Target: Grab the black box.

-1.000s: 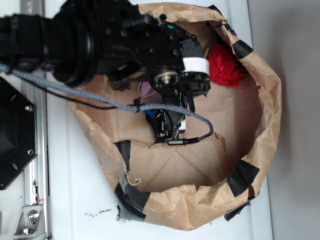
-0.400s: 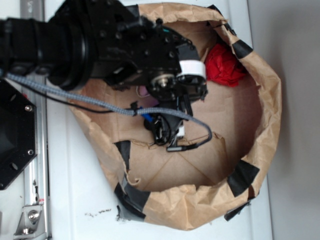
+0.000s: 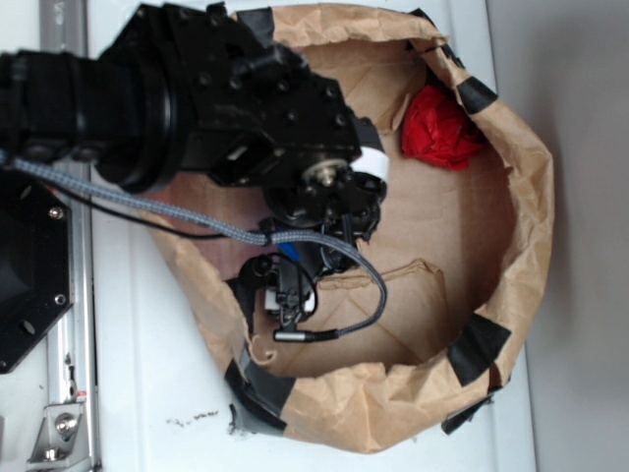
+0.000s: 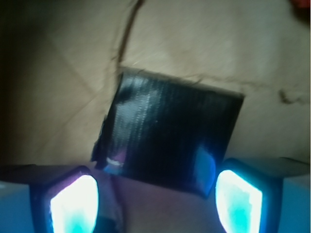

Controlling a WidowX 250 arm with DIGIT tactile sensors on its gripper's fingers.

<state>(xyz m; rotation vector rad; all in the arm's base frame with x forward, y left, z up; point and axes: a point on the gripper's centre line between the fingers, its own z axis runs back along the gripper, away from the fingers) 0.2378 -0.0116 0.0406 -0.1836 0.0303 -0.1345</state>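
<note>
Black box in view; open gripper (image 4: pixel 155 199) overhangs it.

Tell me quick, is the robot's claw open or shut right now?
Gripper: open, holding nothing, hovering over the black box on the brown paper.

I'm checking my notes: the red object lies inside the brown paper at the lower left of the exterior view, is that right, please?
Not quite. The red object does lie inside the brown paper, but at the upper right, not the lower left, as the exterior view shows.
</note>
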